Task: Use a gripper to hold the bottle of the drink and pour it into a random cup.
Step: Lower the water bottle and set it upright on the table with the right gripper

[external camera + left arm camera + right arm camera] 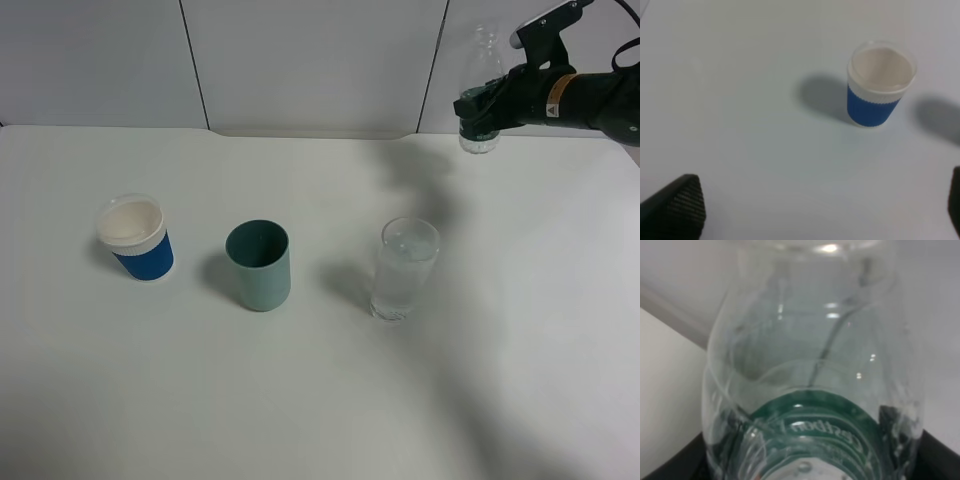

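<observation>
I am seeing white lettering curving across the green label (815,426) on the bottle of the drink (810,340) in the right wrist view. It is showing upside down and warped by the clear plastic, so I am not reading any word with certainty. Toward two o'clock in the high view, the orange-white sticker band (559,97) on the right arm (603,100) is carrying a small dark mark, too tiny to read.

white surface (300,410), matte, carrying everything. blue cup (140,244), white rim, pale interior, upright, toward left side of surface. teal cup (259,266), opaque, upright, mouth up, right of blue cup, apart from it, near middle. each throws soft shadow to its left. behind surface, pale wall panels (310,60) split by thin dark seams.
</observation>
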You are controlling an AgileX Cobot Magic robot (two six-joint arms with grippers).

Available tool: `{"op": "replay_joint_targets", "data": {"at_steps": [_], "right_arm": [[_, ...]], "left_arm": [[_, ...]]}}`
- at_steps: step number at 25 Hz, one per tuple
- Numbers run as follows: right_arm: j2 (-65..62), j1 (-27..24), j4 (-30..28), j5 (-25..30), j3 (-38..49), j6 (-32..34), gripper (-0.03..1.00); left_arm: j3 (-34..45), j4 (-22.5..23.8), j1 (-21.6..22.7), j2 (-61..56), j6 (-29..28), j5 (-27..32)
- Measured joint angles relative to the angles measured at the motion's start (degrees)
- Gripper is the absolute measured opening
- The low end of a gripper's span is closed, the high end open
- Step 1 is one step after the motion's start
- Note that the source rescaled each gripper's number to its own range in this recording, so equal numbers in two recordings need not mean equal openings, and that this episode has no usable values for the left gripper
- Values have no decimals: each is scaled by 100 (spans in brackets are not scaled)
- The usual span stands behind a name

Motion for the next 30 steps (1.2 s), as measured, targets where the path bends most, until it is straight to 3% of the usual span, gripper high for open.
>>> {"op": "replay_joint_targets", "data": {"at_steps": [8,10,11,16,19,30], "right_arm": [[194,-17,63,30,0,18,1],[286,-17,87,-579,109,18,1],[286,-17,87,-579,109,18,1],[527,-17,67,-2122,397,-27,1],[671,-17,21,-2639,475,-44,1],[883,-17,-1237,-2877,477,402,1]], "left_arm": [[0,0,0,0,0,0],[0,0,0,0,0,0],[0,0,0,0,0,0],[0,0,0,0,0,0],[0,0,0,0,0,0],[0,0,0,0,0,0]]}}
